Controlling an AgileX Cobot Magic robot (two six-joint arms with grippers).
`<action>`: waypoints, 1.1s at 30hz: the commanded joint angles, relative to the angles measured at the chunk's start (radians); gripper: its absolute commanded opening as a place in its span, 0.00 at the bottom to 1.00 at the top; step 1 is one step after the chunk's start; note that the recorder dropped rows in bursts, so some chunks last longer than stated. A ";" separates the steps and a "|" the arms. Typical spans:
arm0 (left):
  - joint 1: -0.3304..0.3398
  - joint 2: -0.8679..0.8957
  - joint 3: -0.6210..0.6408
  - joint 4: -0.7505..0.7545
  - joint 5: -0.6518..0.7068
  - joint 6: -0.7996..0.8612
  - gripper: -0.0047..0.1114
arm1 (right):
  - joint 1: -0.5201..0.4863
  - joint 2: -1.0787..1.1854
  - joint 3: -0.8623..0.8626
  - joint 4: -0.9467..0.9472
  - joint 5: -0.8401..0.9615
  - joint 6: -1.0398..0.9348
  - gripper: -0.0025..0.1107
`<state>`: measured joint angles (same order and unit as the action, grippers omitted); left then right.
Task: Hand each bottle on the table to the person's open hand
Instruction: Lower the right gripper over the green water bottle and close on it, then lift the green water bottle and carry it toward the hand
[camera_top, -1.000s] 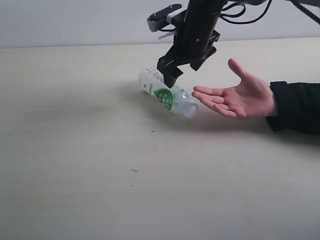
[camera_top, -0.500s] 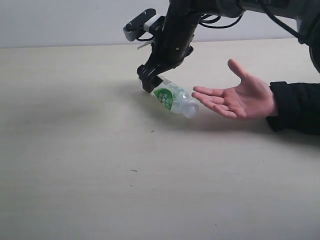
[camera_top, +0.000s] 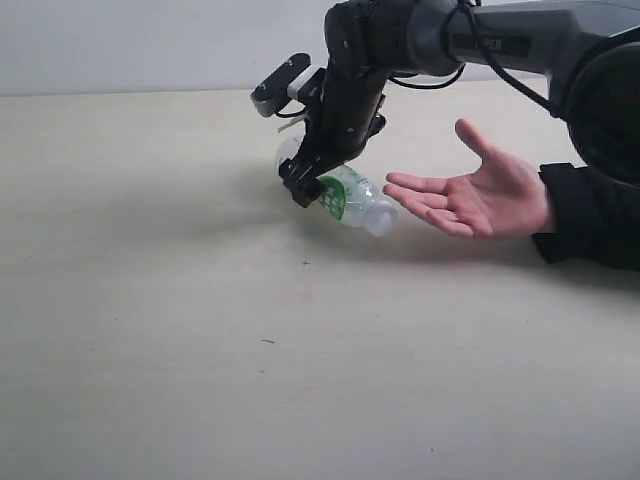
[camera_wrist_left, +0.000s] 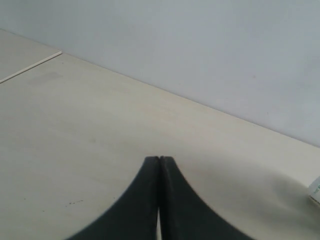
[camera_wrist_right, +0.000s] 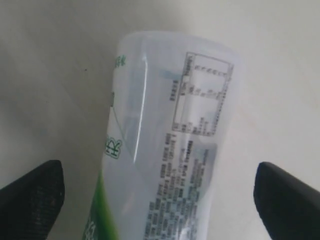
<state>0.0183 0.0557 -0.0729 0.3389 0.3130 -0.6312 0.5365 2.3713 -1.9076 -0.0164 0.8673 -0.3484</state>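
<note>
**Operator:** What's nearest me on the table (camera_top: 150, 400)?

**Spotter:** Bare cream top with a few tiny dark specks (camera_top: 267, 341). Nothing else lies up front.

**Operator:** And the bottle (camera_top: 352, 196)?

**Spotter:** Further back, right of the middle in the exterior view. It's the one with the white-green label, lying on its side. Its white cap (camera_top: 382, 219) points toward the person's hand (camera_top: 480, 195). Cap and fingertips are near each other but apart.

**Operator:** Does my right gripper (camera_top: 306, 186) have it?

**Spotter:** No. You've got it down over the bottle's base end. In your right wrist view the jaws stand wide, and one black finger (camera_wrist_right: 31, 199) sits on each side of the bottle. Table shows between each finger and the plastic, so it straddles the bottle without clamping it.

**Operator:** The hand?

**Spotter:** Open, palm up, low over the table to the right of the bottle. A dark sleeve (camera_top: 595, 215) is at the wrist. I can't tell whether the hand rests on the top.

**Operator:** My left gripper (camera_wrist_left: 159, 161)?

**Spotter:** Pressed closed on nothing, over bare table. A sliver of the bottle shows at the edge of that view. Beyond it is the table's far edge, then a pale wall (camera_top: 150, 40).
</note>
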 joint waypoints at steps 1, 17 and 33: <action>0.002 -0.001 0.003 0.001 -0.001 0.001 0.04 | -0.002 0.013 -0.006 -0.009 -0.006 0.010 0.88; 0.002 -0.001 0.003 0.001 -0.001 0.003 0.04 | -0.002 -0.256 -0.045 0.129 0.045 0.136 0.02; 0.002 -0.001 0.003 0.001 -0.001 0.003 0.04 | -0.004 -0.857 0.601 -0.113 0.155 0.427 0.02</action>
<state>0.0183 0.0557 -0.0729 0.3389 0.3130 -0.6312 0.5365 1.5801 -1.3903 -0.1180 1.0533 0.0753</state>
